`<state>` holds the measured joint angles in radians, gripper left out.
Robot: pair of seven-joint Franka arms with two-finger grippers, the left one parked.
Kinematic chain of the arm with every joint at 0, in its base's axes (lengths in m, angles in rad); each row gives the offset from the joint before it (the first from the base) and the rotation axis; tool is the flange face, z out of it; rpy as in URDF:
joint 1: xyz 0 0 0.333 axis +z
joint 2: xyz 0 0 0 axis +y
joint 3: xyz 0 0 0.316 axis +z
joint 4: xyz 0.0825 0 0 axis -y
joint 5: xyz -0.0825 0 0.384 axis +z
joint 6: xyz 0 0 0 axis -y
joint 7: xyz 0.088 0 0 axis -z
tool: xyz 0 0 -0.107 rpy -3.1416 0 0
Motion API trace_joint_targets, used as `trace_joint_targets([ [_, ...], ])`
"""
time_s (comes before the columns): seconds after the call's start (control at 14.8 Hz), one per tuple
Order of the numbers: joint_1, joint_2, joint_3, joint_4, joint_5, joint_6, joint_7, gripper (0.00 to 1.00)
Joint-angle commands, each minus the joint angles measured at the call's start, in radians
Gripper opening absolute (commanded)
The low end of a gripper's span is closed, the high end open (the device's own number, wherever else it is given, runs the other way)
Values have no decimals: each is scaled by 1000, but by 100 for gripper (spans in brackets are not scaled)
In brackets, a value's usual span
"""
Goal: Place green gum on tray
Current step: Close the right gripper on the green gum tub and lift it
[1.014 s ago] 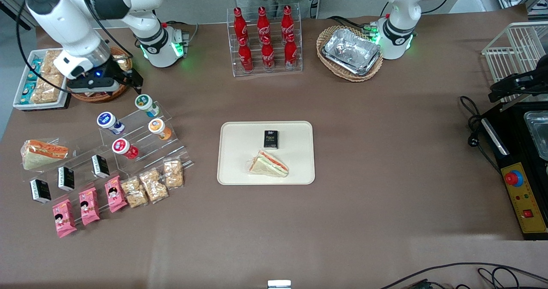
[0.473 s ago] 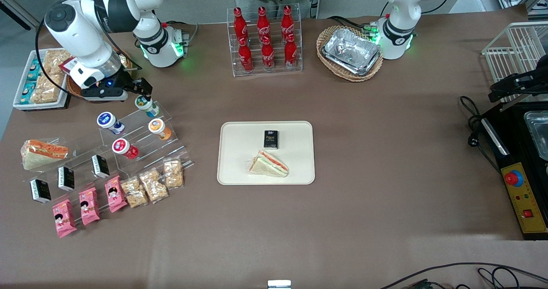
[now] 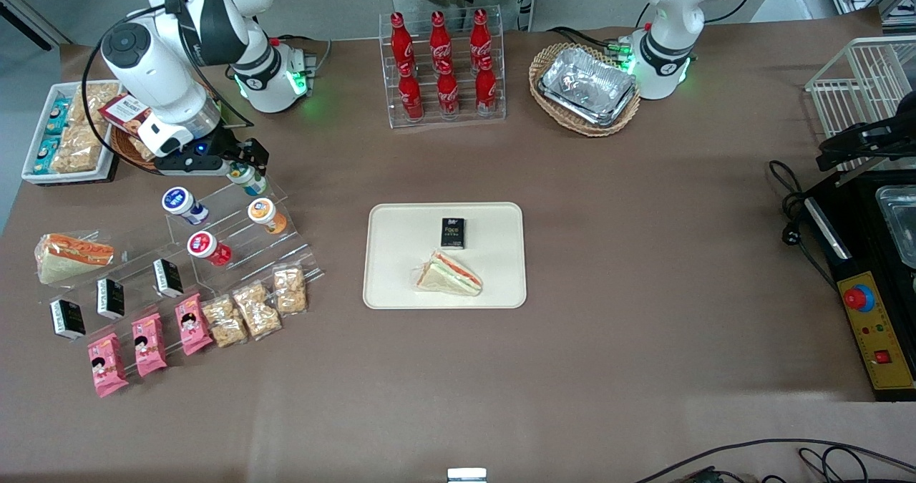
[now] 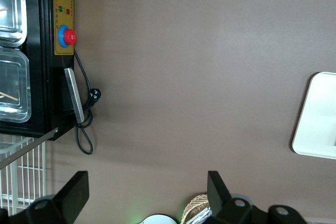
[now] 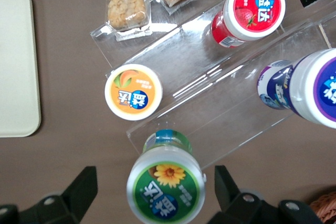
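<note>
1. Since the earlier frames, the right arm's hand (image 3: 242, 162) has been lowered a little, to directly above the small green-lidded gum bottle (image 3: 245, 175).
2. The hand (image 5: 156, 192) is seen spread wide, its two black fingers (image 5: 84, 190) standing apart on either side of the green gum (image 5: 165, 190); nothing is gripped, and no contact with the bottle can be made out.
3. The green gum is shown with a round white lid ringed in green, printed with a yellow flower and a blue logo, over a pale body with a green label.
4. It rests tilted on the topmost step of a clear acrylic stepped rack (image 3: 236, 215), toward the working arm's end of the brown counter (image 3: 644, 254).
5. An orange-lidded bottle (image 5: 133, 91) lies just beside it on the next step; a blue-lidded bottle (image 5: 315, 87) and a red-lidded bottle (image 5: 252, 9) are set on the same rack.
6. The cream rectangular plastic tray (image 3: 390, 254) lies well apart, mid-counter, bearing a small black box (image 3: 452, 232) and a wrapped triangular sandwich (image 3: 449, 274).
</note>
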<state>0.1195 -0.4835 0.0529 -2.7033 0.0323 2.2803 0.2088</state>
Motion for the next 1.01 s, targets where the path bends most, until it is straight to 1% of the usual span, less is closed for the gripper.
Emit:
trace_joint_targets([
  [0.0, 3, 9, -4, -24, 20, 48, 6, 99],
  [0.07, 3, 12, -4, -30, 20, 60, 6, 92],
  [0.14, 3, 16, -5, -35, 20, 71, 3, 80],
  [0.2, 0, 17, -5, -35, 20, 73, -3, 65],
  [0.34, 0, 17, -8, -33, 20, 74, -9, 49],
  [0.41, -1, 17, -8, -33, 20, 74, -9, 38],
  [0.47, -1, 17, -8, -32, 20, 74, -9, 30],
  [0.61, -1, 6, -10, -23, 20, 58, -9, 17],
  [0.68, -1, -12, -13, -12, 20, 36, -14, 17],
  [0.74, -1, -38, -16, 9, 20, -16, -25, 16],
  [0.95, 0, -53, -60, 213, 20, -293, -61, 16],
])
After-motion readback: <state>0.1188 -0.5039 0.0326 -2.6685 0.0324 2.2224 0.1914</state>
